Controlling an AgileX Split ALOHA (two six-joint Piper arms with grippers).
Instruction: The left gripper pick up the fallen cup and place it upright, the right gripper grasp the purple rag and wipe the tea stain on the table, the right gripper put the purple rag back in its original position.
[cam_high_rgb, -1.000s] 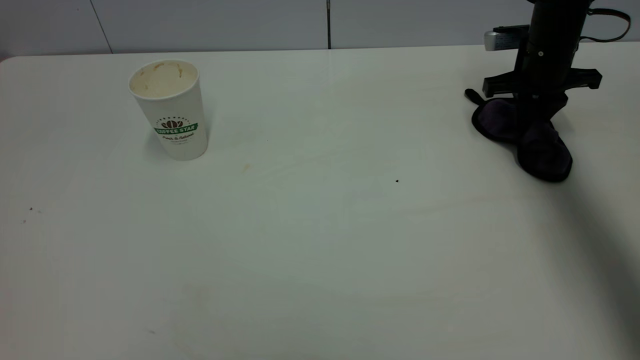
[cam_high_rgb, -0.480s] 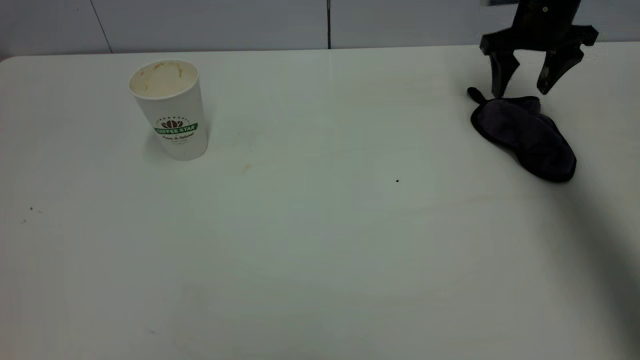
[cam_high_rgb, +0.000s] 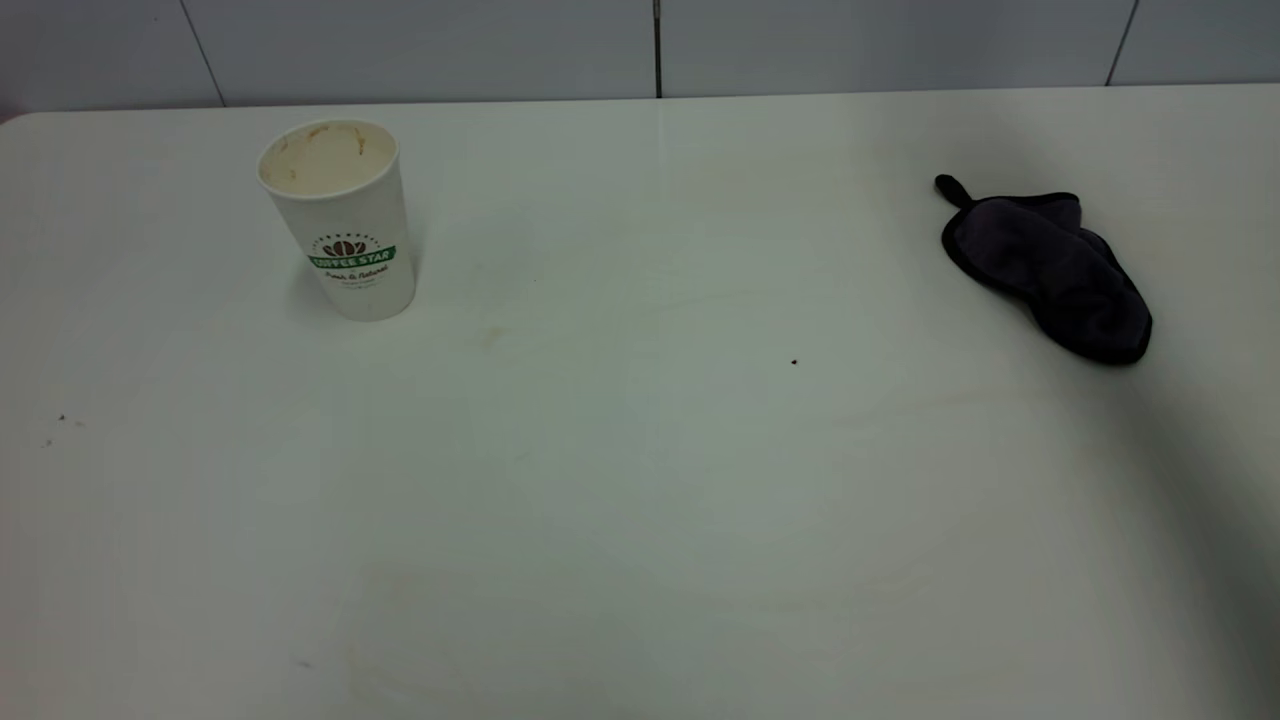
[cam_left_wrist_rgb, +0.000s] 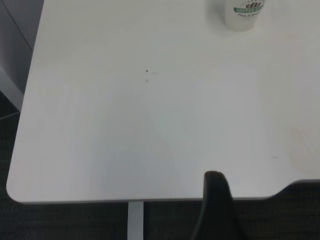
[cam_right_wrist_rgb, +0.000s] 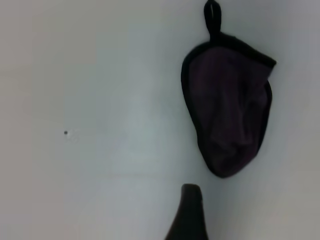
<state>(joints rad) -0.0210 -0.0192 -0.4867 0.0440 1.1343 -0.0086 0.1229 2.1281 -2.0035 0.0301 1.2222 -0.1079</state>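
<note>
The cup (cam_high_rgb: 343, 218) stands upright at the back left of the table (cam_high_rgb: 640, 520), its logo facing front and its inside tan-stained; it also shows in the left wrist view (cam_left_wrist_rgb: 243, 14). A faint tan tea stain (cam_high_rgb: 490, 336) lies to its right. The purple rag (cam_high_rgb: 1050, 270) lies flat at the back right, loop tab pointing left. Neither gripper shows in the exterior view. My right gripper (cam_right_wrist_rgb: 225, 212) is open and empty above the table, well above the rag (cam_right_wrist_rgb: 227, 112). My left gripper (cam_left_wrist_rgb: 247, 210) is open and empty over the table's edge.
Tiny dark specks dot the table at the centre (cam_high_rgb: 794, 362) and the left (cam_high_rgb: 62, 418). A grey panelled wall (cam_high_rgb: 640, 45) runs behind the table. In the left wrist view the rounded table corner (cam_left_wrist_rgb: 15, 187) gives way to dark floor.
The right gripper opened and let go of the rag, rose, and left the exterior view. The rag settled flat. The cup has not moved.
</note>
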